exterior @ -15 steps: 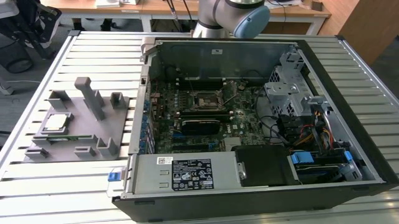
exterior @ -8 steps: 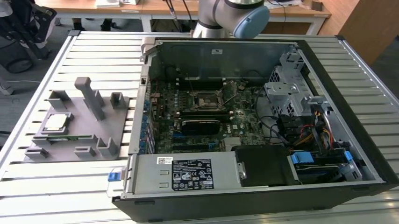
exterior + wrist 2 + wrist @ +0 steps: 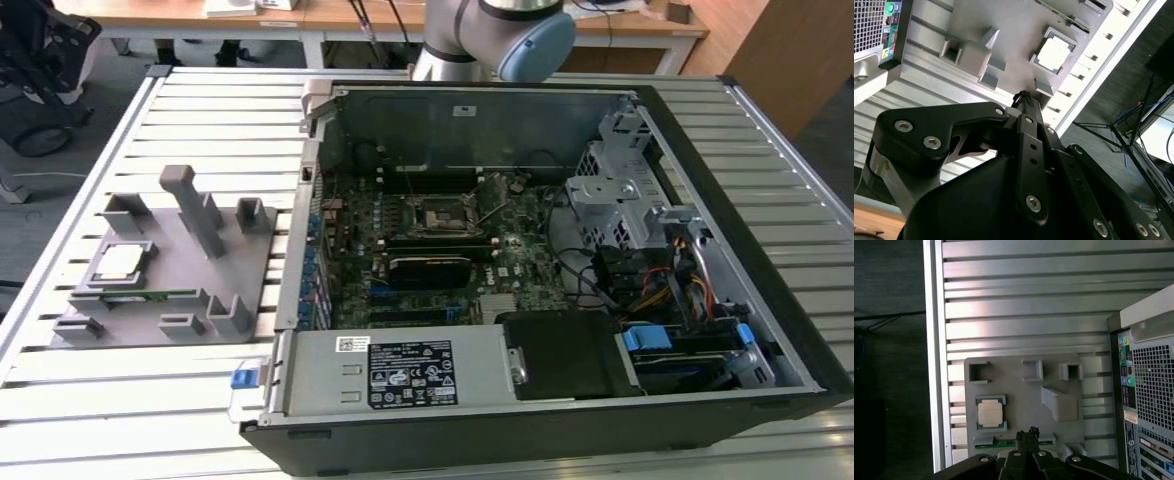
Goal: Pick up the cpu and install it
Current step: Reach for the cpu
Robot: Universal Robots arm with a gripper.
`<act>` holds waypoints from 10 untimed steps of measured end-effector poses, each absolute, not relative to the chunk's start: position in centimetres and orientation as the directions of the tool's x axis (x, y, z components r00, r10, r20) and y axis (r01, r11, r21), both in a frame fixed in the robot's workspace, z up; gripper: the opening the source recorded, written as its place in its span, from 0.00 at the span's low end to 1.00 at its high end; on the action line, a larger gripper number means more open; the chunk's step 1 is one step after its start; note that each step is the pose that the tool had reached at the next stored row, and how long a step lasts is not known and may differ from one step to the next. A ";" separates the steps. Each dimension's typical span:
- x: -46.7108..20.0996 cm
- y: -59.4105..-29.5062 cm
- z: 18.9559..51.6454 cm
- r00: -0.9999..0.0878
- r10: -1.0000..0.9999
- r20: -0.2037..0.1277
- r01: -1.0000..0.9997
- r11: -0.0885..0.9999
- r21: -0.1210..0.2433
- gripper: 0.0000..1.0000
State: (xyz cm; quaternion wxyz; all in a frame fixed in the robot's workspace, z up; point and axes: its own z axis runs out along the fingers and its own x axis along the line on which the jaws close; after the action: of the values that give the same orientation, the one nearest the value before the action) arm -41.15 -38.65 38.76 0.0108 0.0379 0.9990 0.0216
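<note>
The cpu (image 3: pixel 123 260) is a small square chip with a pale metal top. It lies flat in a recess of the grey tray (image 3: pixel 167 300) at the exterior view's left. Both wrist views look down on the cpu (image 3: pixel 990 413) (image 3: pixel 1054 52) from well above the tray (image 3: pixel 1019 390) (image 3: pixel 1014 30). My gripper (image 3: pixel 1028 432) (image 3: pixel 1021 95) hangs high over the tray, beside the chip, with its black fingertips pressed together and nothing between them. The black socket (image 3: pixel 437 213) sits in the middle of the motherboard inside the open computer case.
The open computer case (image 3: pixel 747 260) lies on a slatted metal table (image 3: pixel 160 400), with a power supply (image 3: pixel 400 372) at its front and a drive cage (image 3: pixel 614 195) on one side. Upright grey blocks (image 3: pixel 198 210) rise from the tray. The table edge (image 3: pixel 934 365) borders dark floor.
</note>
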 end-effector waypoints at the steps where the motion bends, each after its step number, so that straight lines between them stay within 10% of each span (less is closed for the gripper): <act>1: -41.4 -38.6 38.7 -0.997 0.076 -0.020 0.075 0.996 0.044 0.11; 10: -43.4 -39.0 38.5 -0.997 0.076 -0.018 0.075 0.996 0.044 0.11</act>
State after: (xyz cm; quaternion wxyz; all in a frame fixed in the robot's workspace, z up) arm -43.37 -39.04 38.49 0.0096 0.0379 0.9990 0.0216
